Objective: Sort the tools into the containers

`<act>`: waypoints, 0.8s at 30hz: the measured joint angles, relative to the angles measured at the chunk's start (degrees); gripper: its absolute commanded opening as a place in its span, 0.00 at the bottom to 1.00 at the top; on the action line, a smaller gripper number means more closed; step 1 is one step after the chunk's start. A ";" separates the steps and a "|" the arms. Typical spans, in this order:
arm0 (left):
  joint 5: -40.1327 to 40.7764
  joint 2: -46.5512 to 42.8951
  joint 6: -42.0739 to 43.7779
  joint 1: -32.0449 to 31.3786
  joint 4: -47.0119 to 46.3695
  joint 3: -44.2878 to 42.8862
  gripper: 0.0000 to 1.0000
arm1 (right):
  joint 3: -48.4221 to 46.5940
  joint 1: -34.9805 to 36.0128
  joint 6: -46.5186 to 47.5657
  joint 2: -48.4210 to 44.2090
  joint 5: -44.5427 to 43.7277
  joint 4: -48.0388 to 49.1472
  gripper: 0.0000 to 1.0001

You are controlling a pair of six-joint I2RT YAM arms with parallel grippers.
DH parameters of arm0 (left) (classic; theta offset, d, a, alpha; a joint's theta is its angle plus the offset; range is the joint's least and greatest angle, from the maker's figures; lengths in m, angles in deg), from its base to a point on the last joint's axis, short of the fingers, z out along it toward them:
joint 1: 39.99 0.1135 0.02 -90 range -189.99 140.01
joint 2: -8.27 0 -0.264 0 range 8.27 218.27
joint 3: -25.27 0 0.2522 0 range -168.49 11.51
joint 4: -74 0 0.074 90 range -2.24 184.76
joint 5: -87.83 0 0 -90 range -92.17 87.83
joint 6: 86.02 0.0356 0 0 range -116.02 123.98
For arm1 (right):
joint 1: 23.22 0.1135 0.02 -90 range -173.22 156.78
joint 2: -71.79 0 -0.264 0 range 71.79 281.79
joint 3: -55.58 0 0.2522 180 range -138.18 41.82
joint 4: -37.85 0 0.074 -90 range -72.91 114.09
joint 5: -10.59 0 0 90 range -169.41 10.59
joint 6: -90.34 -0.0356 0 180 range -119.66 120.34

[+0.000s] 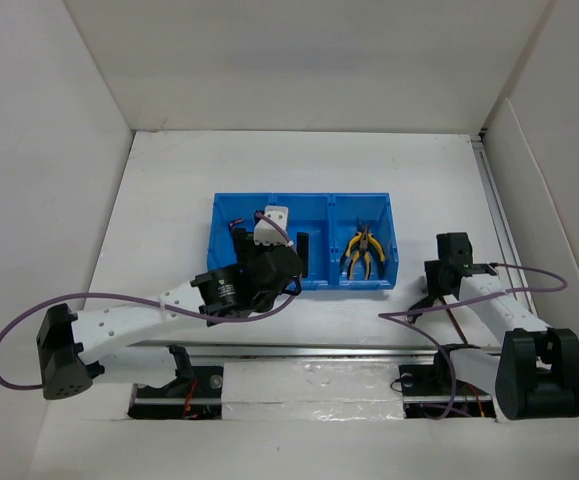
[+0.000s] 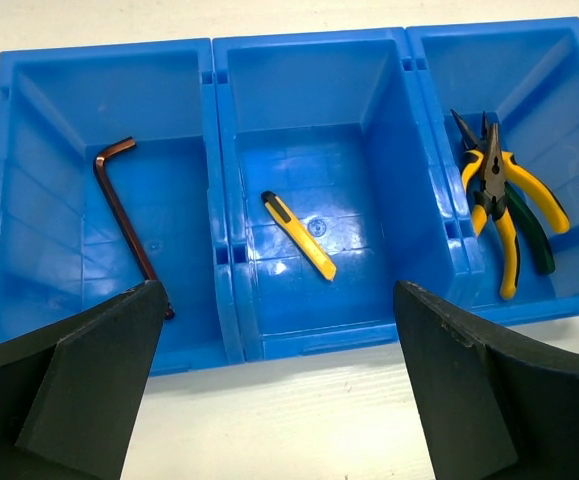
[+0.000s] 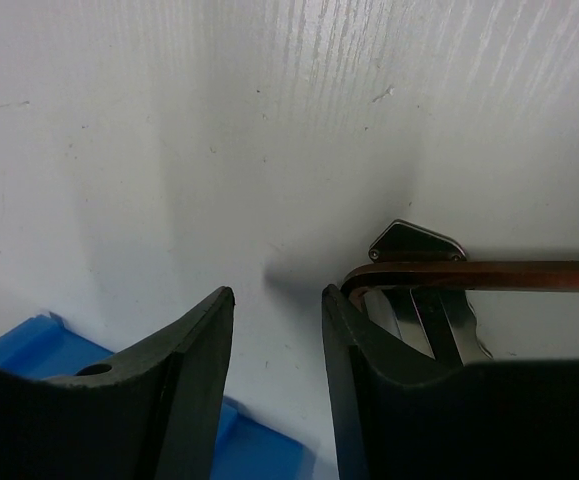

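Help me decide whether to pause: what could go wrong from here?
The hex key and silver piece lie outside the gap of the right gripper, beside one finger; closing now may grab nothing or nudge them.
The hex key crosses the silver piece, so a grab might drag both.
The left gripper hangs open over the tray and could block a drop.
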 measured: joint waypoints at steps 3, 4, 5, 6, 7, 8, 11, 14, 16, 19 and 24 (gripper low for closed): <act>0.17 0.52 -0.15 0.00 0.31 -0.37 0.95 | 0.00 -0.24 0.04 0.00 0.20 0.15 0.46; 0.17 0.55 -0.22 -0.02 0.33 -0.44 0.95 | 0.02 -0.39 0.07 -0.13 0.33 0.35 0.46; 0.26 0.55 -0.26 -0.02 0.33 -0.46 0.95 | 0.11 -0.48 0.11 -0.44 0.44 0.63 0.46; 0.39 0.55 -0.28 -0.02 0.33 -0.48 0.95 | 0.39 -0.66 0.24 -1.03 0.55 1.31 0.46; 0.44 0.55 -0.28 -0.02 0.35 -0.50 0.95 | 0.72 -0.66 0.31 -1.84 0.66 1.79 0.46; 0.57 0.55 -0.28 -0.02 0.35 -0.50 0.95 | 0.90 -0.66 0.37 -2.69 0.70 1.81 0.46; 0.79 0.55 -0.28 -0.02 0.37 -0.52 0.95 | 0.85 -0.66 0.42 -4.50 0.70 1.51 0.47; 0.90 0.55 -0.31 0.00 0.39 -0.52 0.95 | 0.35 -0.66 0.37 -5.40 0.68 0.04 0.47; 0.98 0.55 -0.31 -0.02 0.37 -0.52 0.95 | -0.13 -0.66 0.39 -5.75 0.66 -1.14 0.47; 1.03 0.55 -0.31 0.00 0.37 -0.52 0.95 | -1.16 -0.70 0.42 -5.75 0.44 -3.65 0.47; 1.49 0.79 -0.33 0.00 0.48 -0.55 0.95 | -2.08 -1.95 0.59 -7.06 0.35 -7.39 0.47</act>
